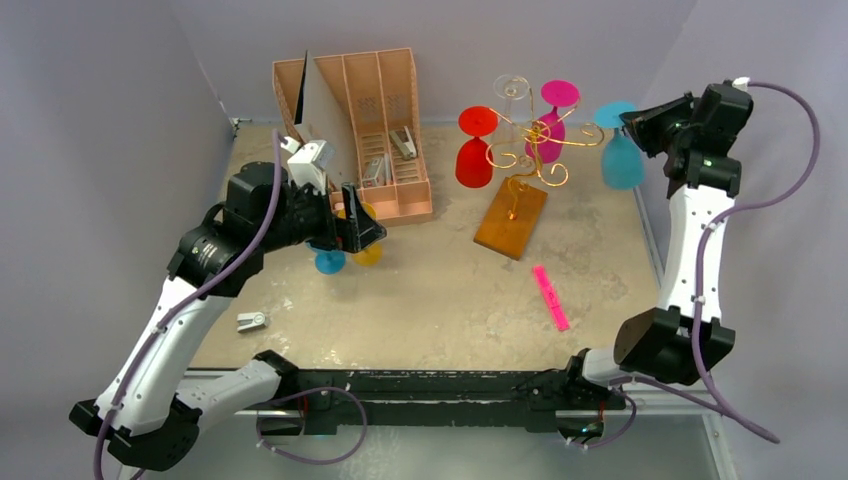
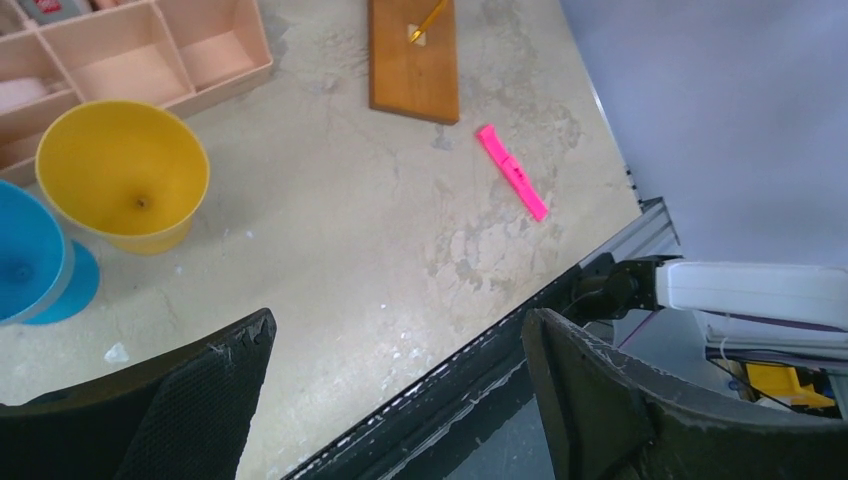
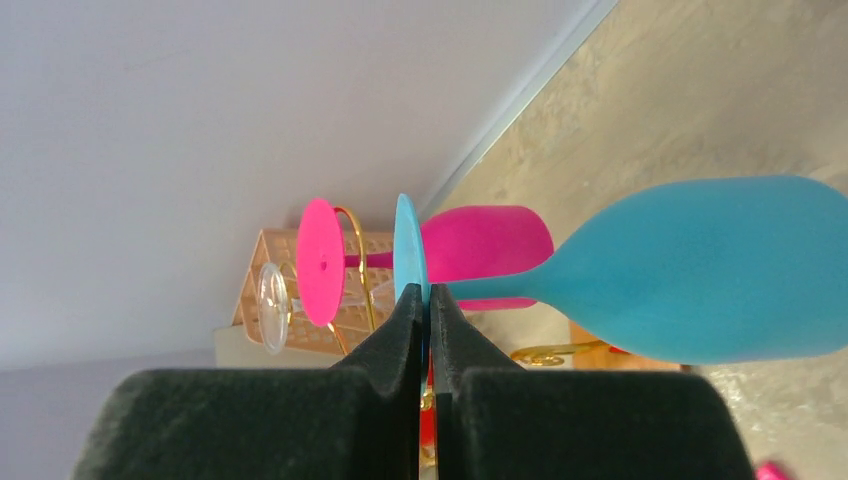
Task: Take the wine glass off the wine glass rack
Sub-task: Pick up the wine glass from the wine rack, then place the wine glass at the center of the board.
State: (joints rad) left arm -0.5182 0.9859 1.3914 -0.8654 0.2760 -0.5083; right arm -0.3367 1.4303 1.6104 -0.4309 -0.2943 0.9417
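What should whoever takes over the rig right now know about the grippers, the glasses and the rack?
Right gripper: shut on the foot of the teal wine glass, held in the air by the right-hand tip of the wine glass rack. I cannot tell if it is fully clear of the wire.
Left gripper: open, empty, above the table near a yellow glass and a blue glass.
Hanging on the rack: red glass, pink glass, clear glass.
Left to do: draw the teal glass clear and probably set it down.
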